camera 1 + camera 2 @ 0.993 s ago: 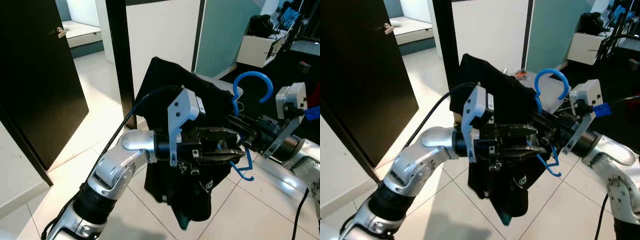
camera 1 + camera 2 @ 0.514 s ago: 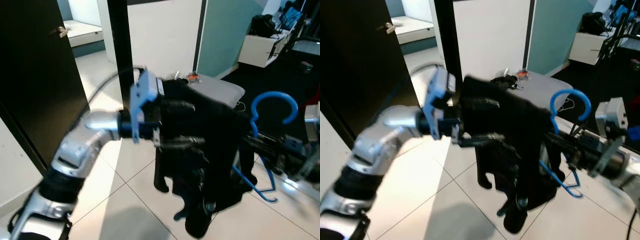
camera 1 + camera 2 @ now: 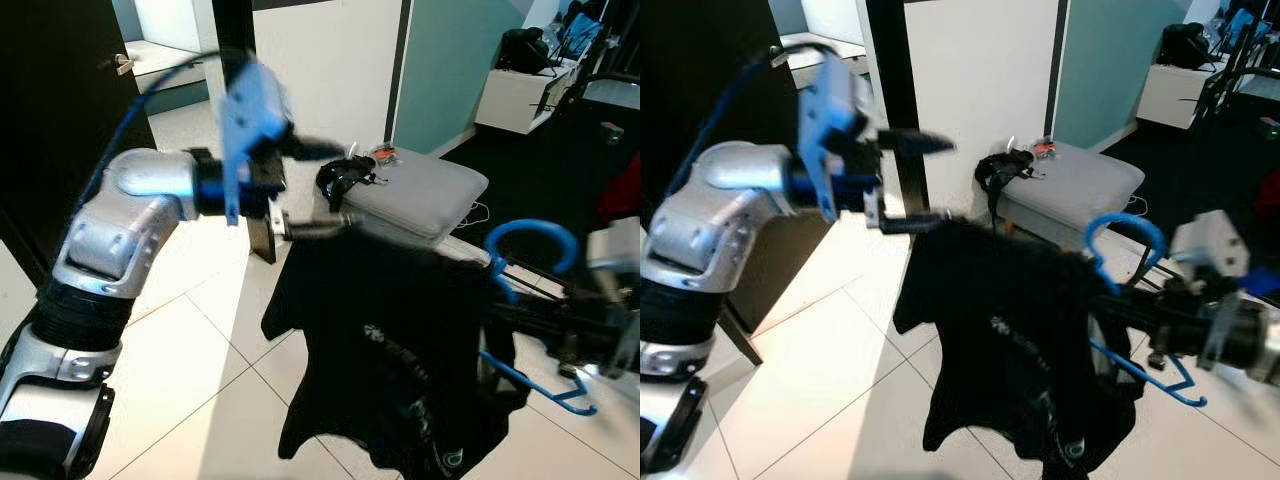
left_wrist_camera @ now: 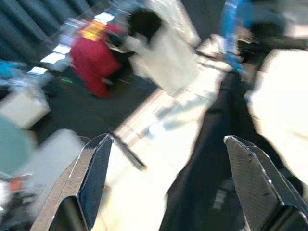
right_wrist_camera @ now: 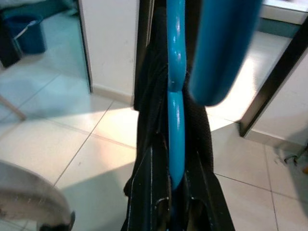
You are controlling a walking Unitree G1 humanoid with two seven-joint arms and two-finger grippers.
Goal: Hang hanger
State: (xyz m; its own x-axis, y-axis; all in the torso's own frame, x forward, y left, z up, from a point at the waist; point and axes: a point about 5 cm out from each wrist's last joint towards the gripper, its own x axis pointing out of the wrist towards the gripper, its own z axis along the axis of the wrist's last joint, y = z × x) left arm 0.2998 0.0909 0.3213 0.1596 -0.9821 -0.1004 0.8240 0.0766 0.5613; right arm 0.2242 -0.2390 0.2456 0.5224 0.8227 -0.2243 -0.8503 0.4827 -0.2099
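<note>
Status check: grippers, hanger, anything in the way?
Right gripper shut on blue hanger, black shirt draped on it. Left gripper open, raised beside shirt's shoulder. Grey cushion behind.

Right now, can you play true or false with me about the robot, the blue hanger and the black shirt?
1. The right gripper is shut on the blue plastic hanger. True.
2. The black T-shirt lies on the floor. False: it hangs from the hanger, above the white floor tiles.
3. The left gripper is open. True.
4. The left gripper holds the hanger's hook. False: its fingers are spread, at the shirt's upper edge.
5. A grey cushion sits behind the shirt. True.
</note>
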